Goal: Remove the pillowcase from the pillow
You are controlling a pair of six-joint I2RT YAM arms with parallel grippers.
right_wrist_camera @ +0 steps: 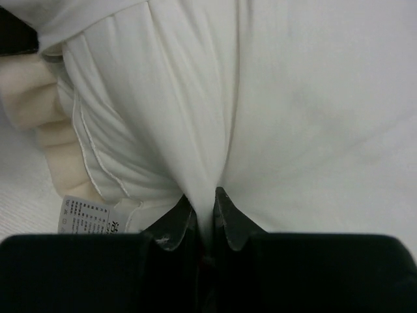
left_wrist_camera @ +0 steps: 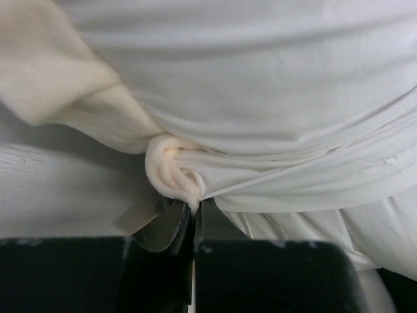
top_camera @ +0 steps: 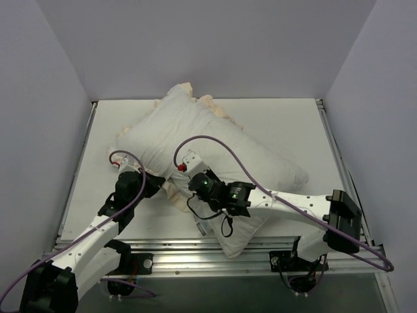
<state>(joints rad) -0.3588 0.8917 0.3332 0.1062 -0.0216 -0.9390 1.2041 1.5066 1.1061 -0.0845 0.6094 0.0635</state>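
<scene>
The pillowcase (top_camera: 189, 124) lies pale side out across the table, its cream frill (top_camera: 210, 103) showing at the far edge. The white pillow (top_camera: 238, 236) sticks out of it toward the near edge. My left gripper (top_camera: 156, 186) is shut on the pillowcase's rolled frill edge (left_wrist_camera: 171, 173), and its jaws (left_wrist_camera: 193, 210) pinch the cloth tight. My right gripper (right_wrist_camera: 212, 199) is shut on a fold of the pillow's white fabric (right_wrist_camera: 195, 117), beside the printed label (right_wrist_camera: 88, 215). From above, the right gripper (top_camera: 203, 189) holds the fold up above the table and its fingertips are hidden.
The white tabletop (top_camera: 287, 124) is walled in on the left, the far side and the right. A metal rail (top_camera: 195, 251) runs along the near edge by the arm bases. Purple cables (top_camera: 215, 140) loop above the pillow.
</scene>
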